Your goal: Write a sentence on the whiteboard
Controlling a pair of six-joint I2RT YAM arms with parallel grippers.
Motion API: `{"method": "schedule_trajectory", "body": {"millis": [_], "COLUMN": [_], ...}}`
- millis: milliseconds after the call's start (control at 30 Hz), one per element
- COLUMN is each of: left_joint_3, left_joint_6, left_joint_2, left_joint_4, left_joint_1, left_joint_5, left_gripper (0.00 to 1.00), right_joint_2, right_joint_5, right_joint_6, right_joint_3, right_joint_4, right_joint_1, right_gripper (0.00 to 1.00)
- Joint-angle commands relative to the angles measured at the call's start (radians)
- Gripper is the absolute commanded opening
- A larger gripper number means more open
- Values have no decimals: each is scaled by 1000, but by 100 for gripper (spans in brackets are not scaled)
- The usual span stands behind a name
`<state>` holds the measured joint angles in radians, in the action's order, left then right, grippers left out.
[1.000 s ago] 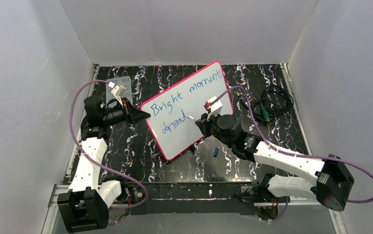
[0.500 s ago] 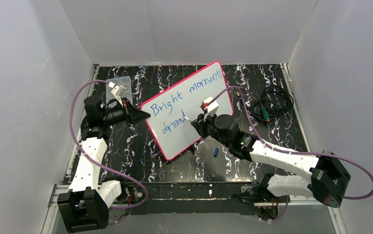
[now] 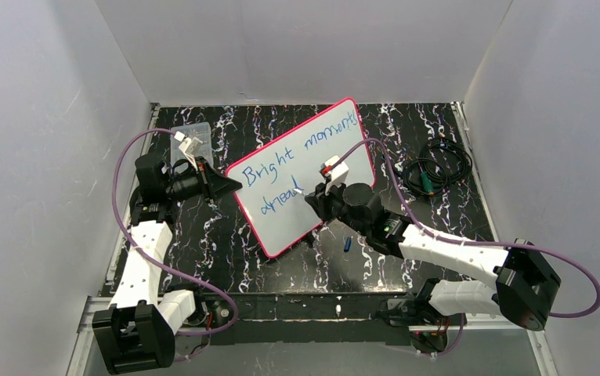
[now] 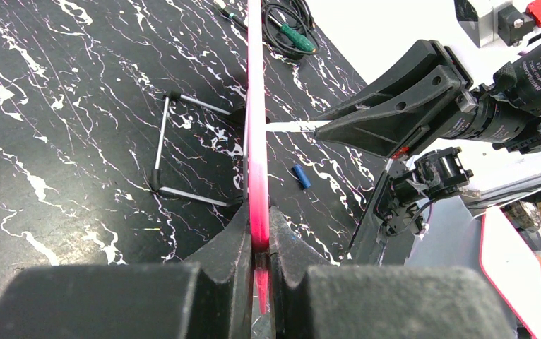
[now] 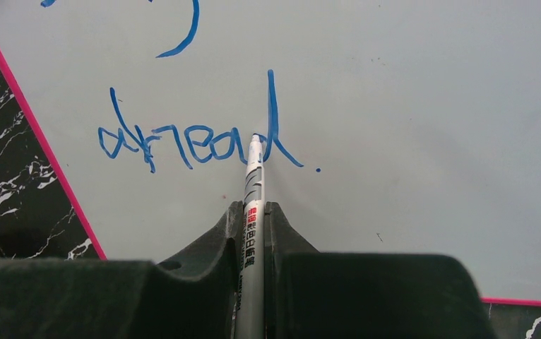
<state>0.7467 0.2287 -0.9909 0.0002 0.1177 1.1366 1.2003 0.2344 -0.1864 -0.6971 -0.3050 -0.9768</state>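
Note:
The whiteboard [image 3: 301,227], white with a pink rim, stands tilted at mid table. The sentence [image 3: 297,149] in blue script reads "Bright moments" with "ahead" [image 3: 280,200] below. My left gripper [image 3: 230,185] is shut on the board's left edge; the left wrist view shows the pink rim [image 4: 256,106] pinched between its jaws [image 4: 257,240]. My right gripper [image 5: 253,219] is shut on a silver marker [image 5: 253,187]. The marker's tip [image 5: 255,138] rests at the "d" of "ahead" [image 5: 190,141].
A clear plastic box [image 3: 191,135] lies at the back left. A coil of black cable [image 3: 438,168] lies at the right. A blue marker cap [image 3: 347,244] is on the table below the board. A wire stand [image 4: 183,148] props the board from behind.
My right gripper and marker have shifted slightly left along the second line. The left gripper and the board have not moved.

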Motion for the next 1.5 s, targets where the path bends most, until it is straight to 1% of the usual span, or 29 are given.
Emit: {"method": "schedule_trajectory", "body": {"millis": [0,833,1067,1200,1300,1467], "left_joint_3": [11,11,10,10,7,4], "left_joint_6": [-5,-3,-3,-3,-3,-17], "left_joint_2": [29,29,31,36,43,63], "left_joint_4": [44,44,45,43,39,10], "left_joint_1": [-3,-3,-4,-3,-3,-3], "left_joint_5": [34,32,32,25,16,-3], "left_gripper": [0,0,0,0,0,22], "right_joint_2": [8,-4,-32,-57,-106,-184], "right_joint_5": [-10,12,48,21,1,29], "right_joint_6": [7,-13,-13,-5,-1,17], "right_joint_3": [-44,3,10,0,0,-12], "right_joint_4": [-54,4,21,36,48,111], "right_joint_1": [-4,-19,-22,-23,-23,-22], "right_gripper": [1,1,1,1,1,1]}}
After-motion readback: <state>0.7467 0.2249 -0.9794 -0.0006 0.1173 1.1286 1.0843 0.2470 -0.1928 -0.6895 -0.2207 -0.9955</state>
